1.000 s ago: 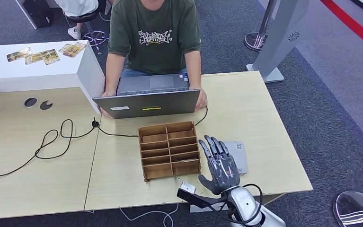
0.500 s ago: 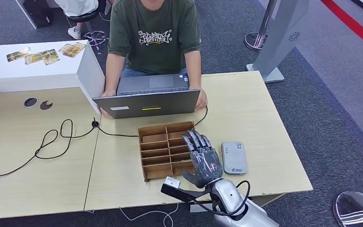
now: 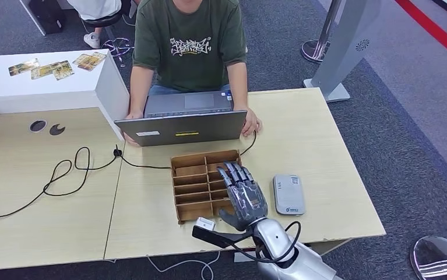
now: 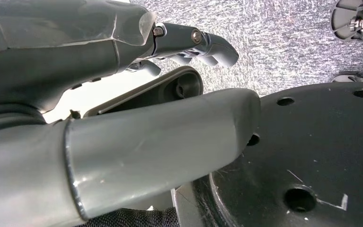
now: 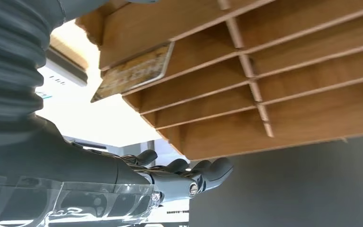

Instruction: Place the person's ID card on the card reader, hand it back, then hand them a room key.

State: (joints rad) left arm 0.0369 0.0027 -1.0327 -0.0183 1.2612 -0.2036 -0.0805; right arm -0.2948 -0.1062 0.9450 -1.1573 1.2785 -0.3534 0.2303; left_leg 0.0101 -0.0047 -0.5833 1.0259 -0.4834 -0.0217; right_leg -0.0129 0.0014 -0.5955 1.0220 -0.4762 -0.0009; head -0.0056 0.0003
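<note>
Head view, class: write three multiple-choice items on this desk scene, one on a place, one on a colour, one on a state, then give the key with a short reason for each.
1. Where does the card reader lie?
A. Right of the wooden organizer
B. On the laptop
C. On the white counter

2. What colour is the person's T-shirt?
A. Red
B. Green
C. White

3. How is the right hand?
A. Gripping the card reader
B. Pinching a cable
C. Fingers extended, holding nothing, over the organizer

Key: 1 A, the reader sits on the table beside the organizer's right wall. 2 B, the shirt is dark green with a pale print. 3 C, the fingers lie flat above the right compartments, nothing between them.
</note>
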